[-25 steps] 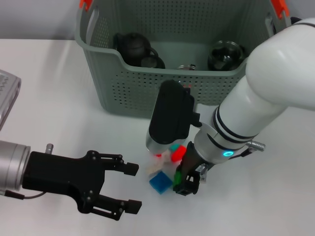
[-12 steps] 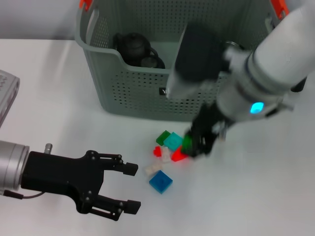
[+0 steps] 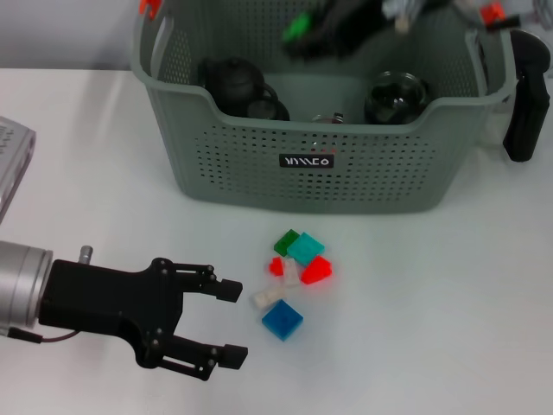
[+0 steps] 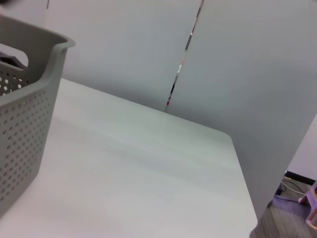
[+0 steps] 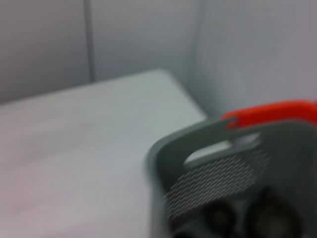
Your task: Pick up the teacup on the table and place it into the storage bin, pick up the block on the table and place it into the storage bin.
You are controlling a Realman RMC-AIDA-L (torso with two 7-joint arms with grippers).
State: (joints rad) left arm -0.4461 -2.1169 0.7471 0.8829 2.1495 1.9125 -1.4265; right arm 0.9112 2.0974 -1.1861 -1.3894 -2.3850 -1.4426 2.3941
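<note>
**Block above the storage bin, release not yet seen**

Head view: risk sits at the top edge, where the right tool (image 3: 346,24) is a dark blur over the storage bin (image 3: 320,186) with a green block (image 3: 299,26) at its tip. It appears clamped on that block, though the smear makes the grip hard to judge. If the block is let go too near the back wall it could strike the rim and bounce out onto the bench (image 3: 449,294); dropped over the dark teapot (image 3: 233,79) or the round dark cup (image 3: 396,95) already inside, it could glance off sideways. The loose blocks (image 3: 292,272) lie in a small cluster on the bench just in front of the bin, well clear of the right arm. The left tool (image 3: 194,320) hovers low over the bench near that cluster with its fingers apart and nothing between them; a careless sweep could scatter the pieces. Most of the right arm is cut off by the frame, and a separate black object stands beside the bin's right end.

Left wrist view: only a corner of the bin's wall (image 4: 25,114) and bare bench show; no fingers and no blocks.

Right wrist view: the bin's rim and orange handle clip (image 5: 270,111) appear from above, with dark round shapes inside too blurred to name. The held block is not visible here.
</note>
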